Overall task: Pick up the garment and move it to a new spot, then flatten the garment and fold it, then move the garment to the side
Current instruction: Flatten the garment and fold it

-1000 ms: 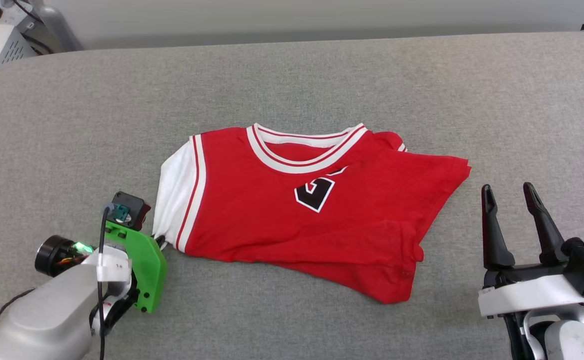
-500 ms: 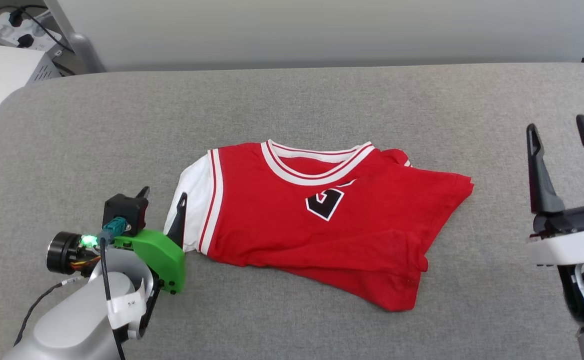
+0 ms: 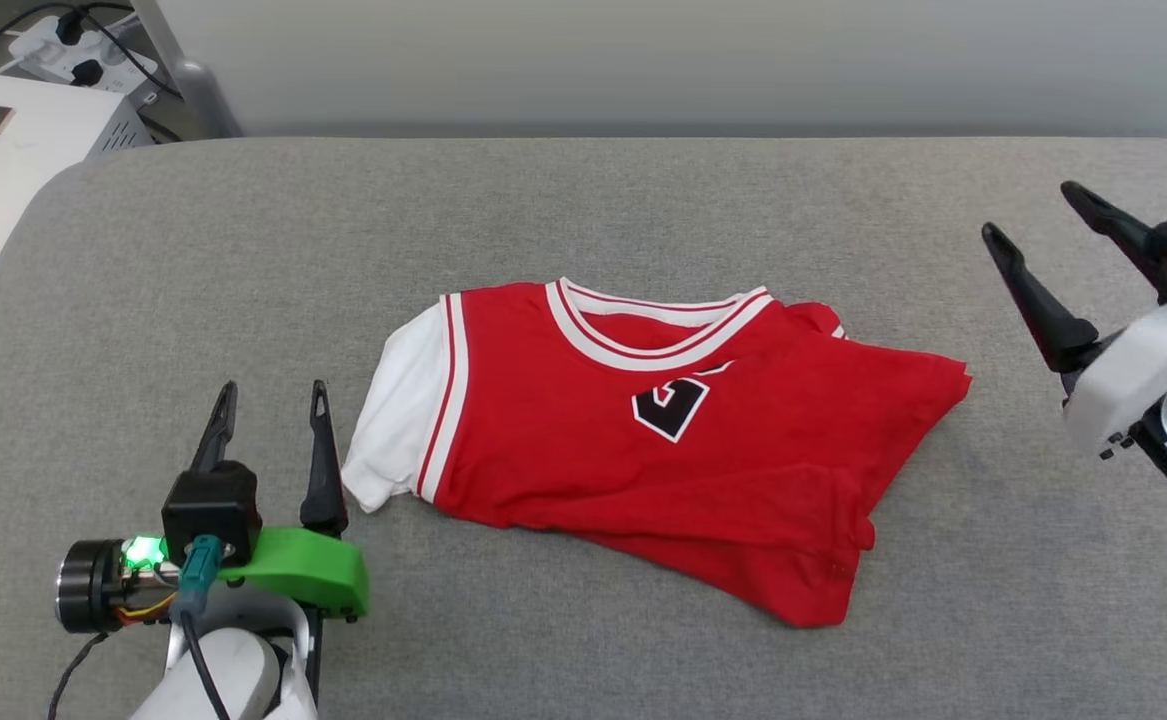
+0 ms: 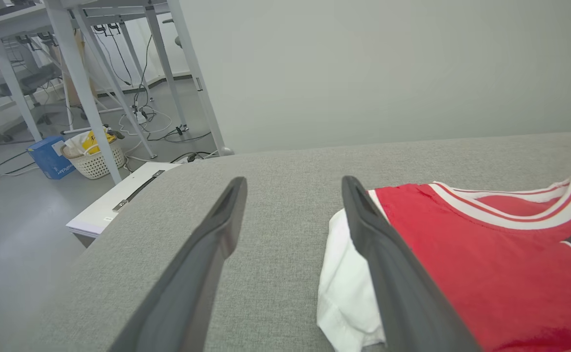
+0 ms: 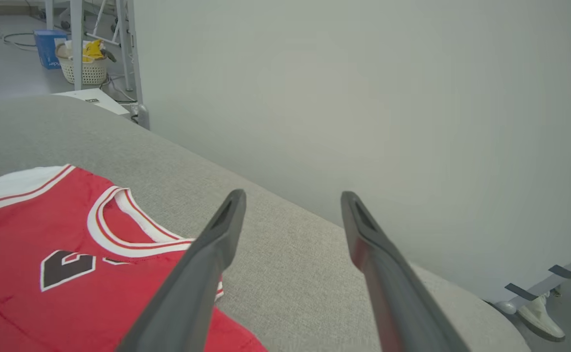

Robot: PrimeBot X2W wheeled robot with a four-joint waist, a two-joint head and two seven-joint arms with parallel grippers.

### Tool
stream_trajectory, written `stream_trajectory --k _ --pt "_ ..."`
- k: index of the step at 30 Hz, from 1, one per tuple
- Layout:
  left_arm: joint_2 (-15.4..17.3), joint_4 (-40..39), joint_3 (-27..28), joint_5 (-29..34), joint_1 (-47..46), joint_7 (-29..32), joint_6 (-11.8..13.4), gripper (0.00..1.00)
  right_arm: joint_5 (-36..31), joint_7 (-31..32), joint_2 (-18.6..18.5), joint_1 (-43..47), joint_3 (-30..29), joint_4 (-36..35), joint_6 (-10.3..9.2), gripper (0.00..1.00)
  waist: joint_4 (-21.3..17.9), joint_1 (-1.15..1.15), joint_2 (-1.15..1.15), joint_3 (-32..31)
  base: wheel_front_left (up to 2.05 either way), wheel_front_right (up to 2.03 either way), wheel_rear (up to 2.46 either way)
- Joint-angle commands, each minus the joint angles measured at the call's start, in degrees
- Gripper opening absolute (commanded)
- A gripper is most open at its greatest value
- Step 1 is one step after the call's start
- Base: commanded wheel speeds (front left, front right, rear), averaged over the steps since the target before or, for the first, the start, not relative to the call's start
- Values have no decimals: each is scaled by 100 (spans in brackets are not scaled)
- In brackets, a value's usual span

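– Garment (image 3: 663,440) first: where does it lie, and how far along does the job look?
– It lies on the middle of the grey bench (image 3: 583,190), collar away from the robot. The side at the robot's right and the hem are doubled over the number, and one white sleeve sticks out at the robot's left. The fold looks roughly made but loose, so some tidying may be left. The move to the side seems not yet done.
– And the hands?
– The left hand (image 3: 273,388) sits just beside that white sleeve, fingers spread, gripping nothing. The right hand (image 3: 1028,210) hangs well apart from the shirt at the right, also spread and empty.
– Any containers?
– On the floor beyond the bench, the left wrist view shows a pale basket (image 4: 94,160) holding something yellow and white. A blue box (image 4: 50,157) stands beside it, contents unclear.
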Motion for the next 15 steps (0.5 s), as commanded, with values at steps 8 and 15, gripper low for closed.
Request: stream_trajectory --k 8,15 --pt "-634 -137 706 803 460 -33 -534 100 1636 2387 -885 -803 1503 272 -4 100 222 0 0 268 0 0 0" --pt "-1093 -101 1092 1243 444 -33 -970 100 2158 3535 -869 -1378 2204 712 -4 100 362 0 0 612 0 0 0"
